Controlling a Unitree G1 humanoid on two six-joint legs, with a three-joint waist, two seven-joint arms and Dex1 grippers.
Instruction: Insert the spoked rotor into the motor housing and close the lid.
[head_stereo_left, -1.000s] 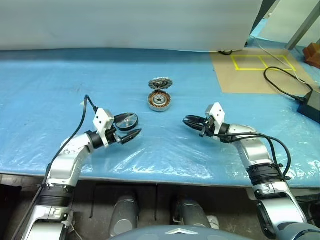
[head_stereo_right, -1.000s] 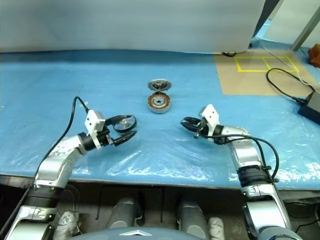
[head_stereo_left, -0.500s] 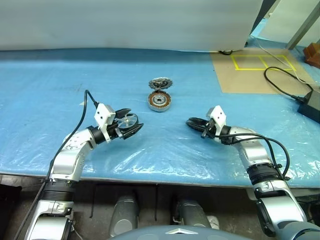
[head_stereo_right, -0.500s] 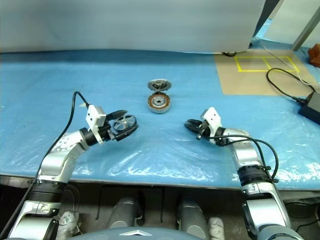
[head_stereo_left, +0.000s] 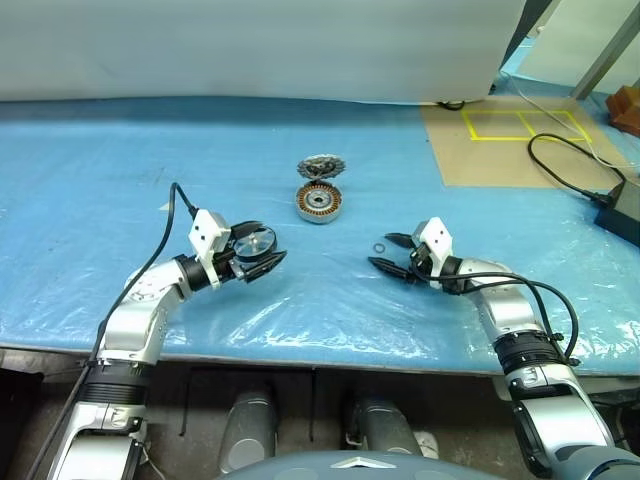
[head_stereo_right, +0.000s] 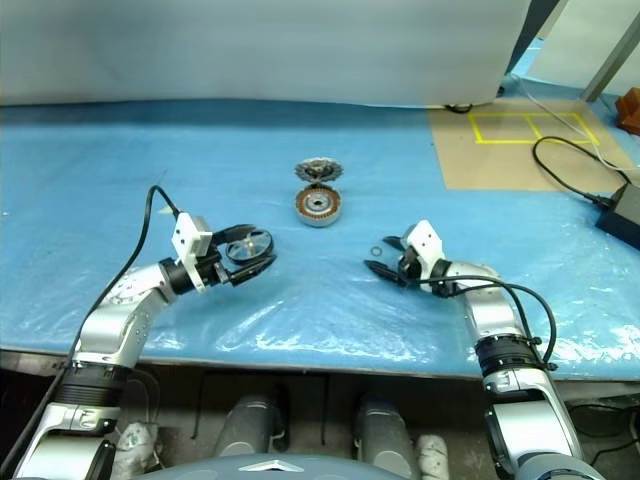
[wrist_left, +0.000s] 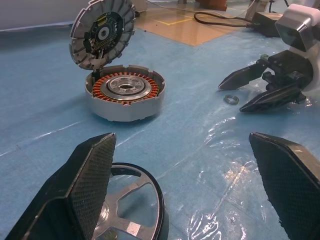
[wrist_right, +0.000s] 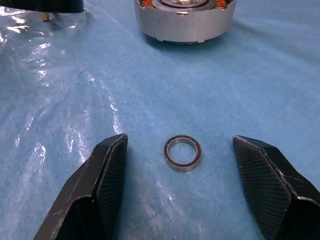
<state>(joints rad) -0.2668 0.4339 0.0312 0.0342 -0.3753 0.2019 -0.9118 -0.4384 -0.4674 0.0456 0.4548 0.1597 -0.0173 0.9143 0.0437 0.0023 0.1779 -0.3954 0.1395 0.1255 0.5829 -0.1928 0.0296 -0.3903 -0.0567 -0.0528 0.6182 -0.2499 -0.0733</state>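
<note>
The motor housing (head_stereo_left: 319, 203), a silver ring with copper windings, sits mid-table. The lid (head_stereo_left: 321, 166), a disc with a jagged finned edge, stands upright at its far rim. The spoked rotor (wrist_left: 130, 200), a dark-rimmed wheel with open spokes, lies flat on the sheet. My left gripper (head_stereo_left: 272, 240) is open, its fingers above the rotor without closing on it. My right gripper (head_stereo_left: 384, 252) is open to the right of the housing. A small metal ring (wrist_right: 183, 152) lies loose on the sheet between its fingers.
A crinkled blue plastic sheet (head_stereo_left: 120, 170) covers the table, whose front edge runs just below both arms. A brown board with yellow tape (head_stereo_left: 510, 140) lies at the back right. A black cable and power brick (head_stereo_left: 620, 205) sit at the right edge.
My right gripper sank a little and opened, leaving the small ring on the sheet. My left gripper stayed almost still, open above the rotor.
</note>
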